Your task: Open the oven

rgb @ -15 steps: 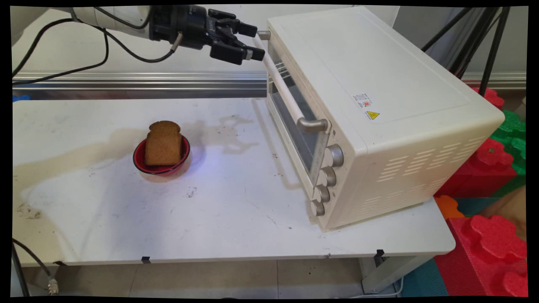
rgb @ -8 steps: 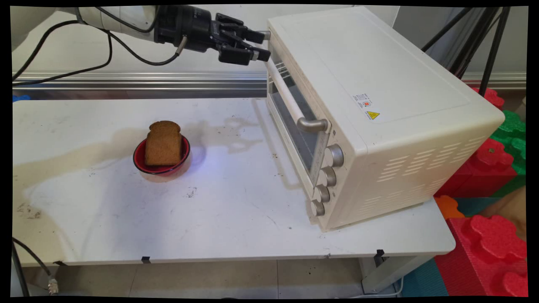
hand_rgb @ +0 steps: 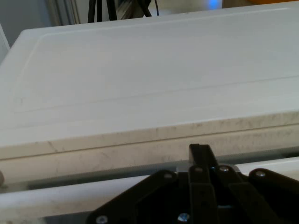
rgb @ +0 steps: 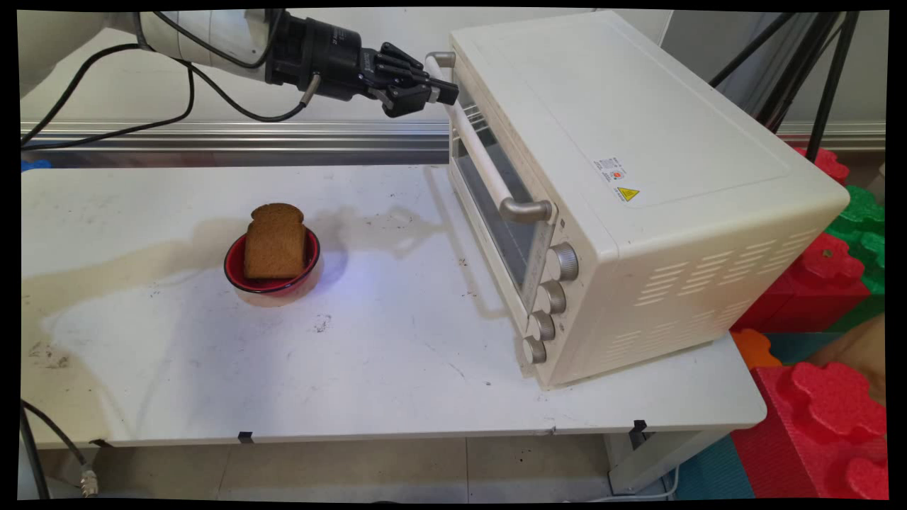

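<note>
My black gripper [rgb: 441,90] is shut, its fingers pressed together with nothing between them. It sits at the top left corner of the cream toaster oven [rgb: 638,142], right by the far end of the white door handle [rgb: 482,157]. In the hand view the joined fingertips [hand_rgb: 200,150] rise just above the handle bar [hand_rgb: 70,198], with the oven's flat top [hand_rgb: 140,70] beyond. I cannot tell whether they touch the handle. The oven door is closed. A brown bread slice [rgb: 275,241] leans in a red bowl [rgb: 236,275] on the table, well below and left of the gripper.
Several knobs [rgb: 563,262] line the oven's near front. The white table [rgb: 354,368] is stained at its left. Red and green foam blocks [rgb: 829,411] stand off the table's right end. Black tripod legs [rgb: 815,64] rise behind the oven. Cables hang from the arm.
The fingers went from spread apart to shut. The hand shifted slightly right and down toward the far end of the oven handle. Bread, bowl and oven stayed put.
</note>
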Robot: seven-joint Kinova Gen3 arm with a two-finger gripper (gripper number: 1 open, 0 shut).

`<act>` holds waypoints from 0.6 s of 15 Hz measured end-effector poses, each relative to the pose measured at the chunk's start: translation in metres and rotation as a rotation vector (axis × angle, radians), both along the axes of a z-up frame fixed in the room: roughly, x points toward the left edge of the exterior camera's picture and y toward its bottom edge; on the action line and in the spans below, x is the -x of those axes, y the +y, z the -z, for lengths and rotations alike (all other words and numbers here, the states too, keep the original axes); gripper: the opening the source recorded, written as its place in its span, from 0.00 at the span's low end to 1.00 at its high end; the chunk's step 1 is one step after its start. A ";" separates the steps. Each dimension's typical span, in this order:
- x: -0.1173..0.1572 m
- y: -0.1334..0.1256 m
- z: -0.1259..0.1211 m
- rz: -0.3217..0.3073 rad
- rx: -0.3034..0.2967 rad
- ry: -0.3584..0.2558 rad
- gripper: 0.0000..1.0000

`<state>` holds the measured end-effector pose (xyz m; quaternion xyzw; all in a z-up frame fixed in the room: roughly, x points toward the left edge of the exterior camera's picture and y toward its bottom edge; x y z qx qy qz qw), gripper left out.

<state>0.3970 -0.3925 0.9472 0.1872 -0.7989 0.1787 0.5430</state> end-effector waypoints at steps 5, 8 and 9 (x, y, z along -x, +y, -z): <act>0.007 -0.003 0.005 0.001 -0.008 -0.009 0.00; 0.012 -0.006 0.008 0.003 -0.013 -0.018 0.00; 0.014 -0.007 0.009 0.003 -0.015 -0.021 0.00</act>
